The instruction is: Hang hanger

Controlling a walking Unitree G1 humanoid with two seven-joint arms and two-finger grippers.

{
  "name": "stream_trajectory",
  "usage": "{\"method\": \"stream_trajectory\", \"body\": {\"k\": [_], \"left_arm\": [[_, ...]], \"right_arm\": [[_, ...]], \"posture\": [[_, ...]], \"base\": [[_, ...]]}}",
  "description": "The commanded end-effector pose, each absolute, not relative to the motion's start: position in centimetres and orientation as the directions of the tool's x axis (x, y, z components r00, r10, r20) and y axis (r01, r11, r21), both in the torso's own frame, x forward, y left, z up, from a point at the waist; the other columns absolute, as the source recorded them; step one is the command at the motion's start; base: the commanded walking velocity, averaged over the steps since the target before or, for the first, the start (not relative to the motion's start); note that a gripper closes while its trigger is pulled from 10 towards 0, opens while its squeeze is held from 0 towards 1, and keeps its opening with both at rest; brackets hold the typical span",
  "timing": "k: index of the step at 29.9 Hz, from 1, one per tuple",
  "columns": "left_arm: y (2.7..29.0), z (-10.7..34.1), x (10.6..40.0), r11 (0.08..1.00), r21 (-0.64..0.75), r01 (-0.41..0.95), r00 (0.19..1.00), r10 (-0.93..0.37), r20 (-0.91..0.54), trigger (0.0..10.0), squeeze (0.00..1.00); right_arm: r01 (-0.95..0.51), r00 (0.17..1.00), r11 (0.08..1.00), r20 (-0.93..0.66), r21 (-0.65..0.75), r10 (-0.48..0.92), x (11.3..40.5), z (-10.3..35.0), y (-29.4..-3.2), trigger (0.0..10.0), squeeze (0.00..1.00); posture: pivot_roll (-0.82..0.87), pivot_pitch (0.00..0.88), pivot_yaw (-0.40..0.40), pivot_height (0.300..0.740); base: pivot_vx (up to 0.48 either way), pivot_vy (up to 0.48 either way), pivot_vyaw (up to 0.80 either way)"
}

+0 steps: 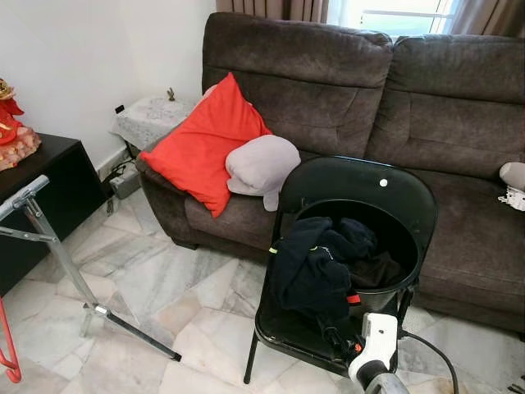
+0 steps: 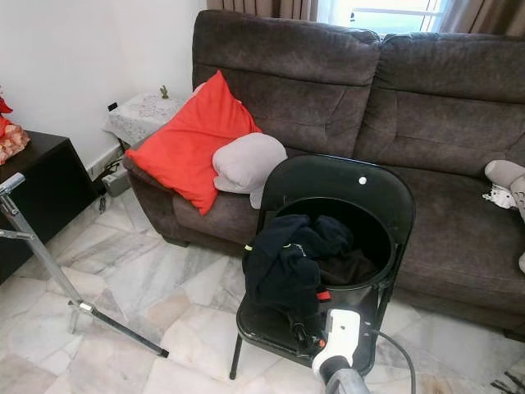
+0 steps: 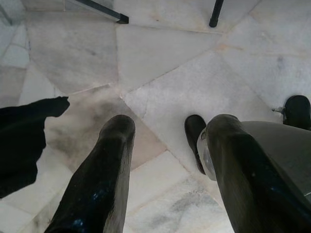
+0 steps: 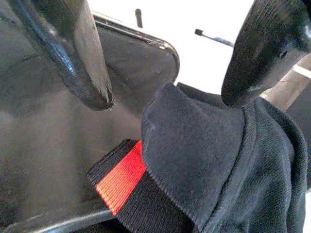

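Note:
A dark navy garment (image 1: 312, 267) with a red band (image 4: 121, 177) hangs over the rim of a black basket (image 1: 402, 238), which stands on a black folding chair (image 1: 361, 185). My right gripper (image 4: 167, 94) is open just above a fold of that garment at the chair's front edge, and it also appears low in the head view (image 1: 338, 338). A silver clothes rack frame (image 1: 51, 238) stands at the left, with a red curved piece (image 1: 8, 349) at the bottom left edge. My left gripper (image 3: 167, 128) is open and points down at the marble floor (image 3: 194, 73).
A brown sofa (image 1: 426, 107) with a red cushion (image 1: 205, 139) and a grey cushion (image 1: 262, 164) runs behind the chair. A black cabinet (image 1: 49, 189) stands at the left wall. A rack foot (image 1: 135, 335) lies across the floor between rack and chair.

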State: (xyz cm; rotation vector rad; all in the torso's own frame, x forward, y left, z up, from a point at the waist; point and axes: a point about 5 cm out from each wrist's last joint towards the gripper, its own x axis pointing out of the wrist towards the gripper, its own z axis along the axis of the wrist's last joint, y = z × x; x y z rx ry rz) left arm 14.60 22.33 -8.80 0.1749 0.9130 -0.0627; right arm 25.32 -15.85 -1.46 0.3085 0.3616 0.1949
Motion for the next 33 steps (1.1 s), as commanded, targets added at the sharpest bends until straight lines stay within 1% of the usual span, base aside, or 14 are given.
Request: {"method": "stream_trajectory", "body": {"k": [1,3,4,5,7,9,10,13,14,28,29,30,32,33], "left_arm": [[22.8,-9.0,14.0,0.981,0.141,0.134,0.585,0.037,-0.810,10.0,0.00],[22.9,-9.0,14.0,0.981,0.142,0.134,0.585,0.037,-0.811,10.0,0.00],[22.9,-9.0,14.0,0.981,0.142,0.134,0.584,0.038,-0.811,10.0,0.00],[22.9,-9.0,14.0,0.981,0.142,0.134,0.584,0.038,-0.811,10.0,0.00],[23.0,-9.0,13.9,0.980,0.145,0.133,0.583,0.041,-0.811,10.0,0.00],[23.0,-9.0,13.9,0.980,0.147,0.133,0.583,0.042,-0.811,10.0,0.00],[23.0,-9.0,13.9,0.980,0.147,0.133,0.583,0.043,-0.811,10.0,0.00],[23.1,-9.0,13.9,0.980,0.148,0.133,0.583,0.044,-0.811,10.0,0.00],[23.1,-9.0,13.9,0.980,0.149,0.134,0.583,0.044,-0.811,10.0,0.00],[23.0,-9.0,13.8,0.978,0.159,0.134,0.585,0.051,-0.809,10.0,0.00],[23.0,-9.0,13.8,0.978,0.160,0.135,0.586,0.052,-0.809,10.0,0.00],[23.0,-9.0,13.8,0.978,0.160,0.135,0.586,0.052,-0.809,10.0,0.00],[23.0,-9.0,13.9,0.978,0.162,0.135,0.587,0.053,-0.808,10.0,0.00],[23.0,-9.0,13.9,0.977,0.163,0.135,0.588,0.053,-0.807,10.0,0.00]], "right_arm": [[-0.158,0.915,0.923,-0.299,0.350,0.270,25.7,-1.3,-15.4,10.0,0.00],[-0.166,0.913,0.921,-0.297,0.352,0.278,25.7,-1.3,-15.4,10.0,0.00],[-0.174,0.912,0.919,-0.293,0.353,0.286,25.7,-1.3,-15.3,8.7,0.00],[-0.174,0.912,0.919,-0.293,0.353,0.286,25.7,-1.3,-15.3,8.7,0.00],[-0.175,0.917,0.918,-0.282,0.355,0.283,25.6,-1.2,-15.3,0.0,0.00],[-0.173,0.918,0.919,-0.280,0.354,0.281,25.6,-1.2,-15.3,0.0,0.00],[-0.172,0.919,0.920,-0.279,0.351,0.278,25.7,-1.2,-15.4,0.5,0.00],[-0.166,0.922,0.924,-0.278,0.346,0.270,25.8,-1.2,-15.6,3.3,0.00],[-0.163,0.923,0.925,-0.279,0.344,0.266,25.8,-1.1,-15.6,10.0,0.00],[-0.169,0.927,0.924,-0.264,0.343,0.267,26.6,-0.7,-15.7,10.0,0.00],[-0.172,0.926,0.923,-0.262,0.344,0.271,26.7,-0.6,-15.7,9.2,0.00],[-0.172,0.926,0.923,-0.262,0.344,0.271,26.7,-0.6,-15.7,9.2,0.00],[-0.177,0.926,0.921,-0.258,0.347,0.275,26.8,-0.6,-15.7,1.8,0.00],[-0.177,0.926,0.922,-0.258,0.346,0.274,26.9,-0.5,-15.7,1.1,0.00]], "posture": [[0.08,0.019,0.047,0.740],[0.08,0.019,0.047,0.740],[0.08,0.019,0.047,0.740],[0.08,0.019,0.047,0.740],[0.09,0.018,0.050,0.740],[0.09,0.018,0.050,0.740],[0.09,0.018,0.051,0.740],[0.09,0.017,0.051,0.740],[0.09,0.017,0.051,0.740],[0.10,0.006,0.051,0.740],[0.10,0.006,0.051,0.740],[0.10,0.006,0.051,0.740],[0.10,0.004,0.051,0.740],[0.10,0.002,0.051,0.740]], "base": [[0.000,0.000,0.00],[0.000,0.000,0.00],[0.000,0.000,0.00],[0.000,0.000,0.00],[0.000,0.000,0.00],[0.000,0.000,0.00],[0.000,0.000,0.00],[0.000,0.000,0.00],[0.000,0.000,0.00],[0.000,0.000,0.00],[0.000,0.000,0.00],[0.000,0.000,0.00],[0.000,0.000,0.00],[0.000,0.000,0.00]]}}
